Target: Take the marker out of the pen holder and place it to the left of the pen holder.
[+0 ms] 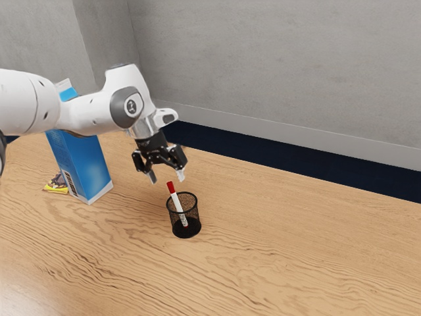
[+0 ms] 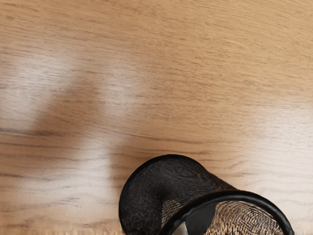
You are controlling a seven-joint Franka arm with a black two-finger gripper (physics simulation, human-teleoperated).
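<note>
I have the tool (image 1: 167, 177) open above the holder (image 1: 194, 220), its two fingers spread with nothing gripped between them. The marker (image 1: 177, 204) stands inside the holder, tilted, its red cap (image 1: 171, 187) sticking up past the rim toward the exterior view's left, just below my fingertips.

I expect the marker to be light and stiff, with smooth plastic that could twist or slide if I pinch it off-centre. The cap is the easiest part to reach, but it might pull off, so I'd rather get the fingers low enough to take in some of the white barrel above the rim too. I'd match the lean before closing, with gentle pressure.

The holder is an open-topped mesh cup, dark at the base, and I can make out only the marker in it. It looks light enough to tip or drag if a finger catches the rim or the marker rubs the wall on its way up. I'd draw the marker out along its own slant until its lower end clears the rim, then lay it on the surface (image 1: 263, 250) left of the holder, lowering it softly because a round barrel may roll.
</note>
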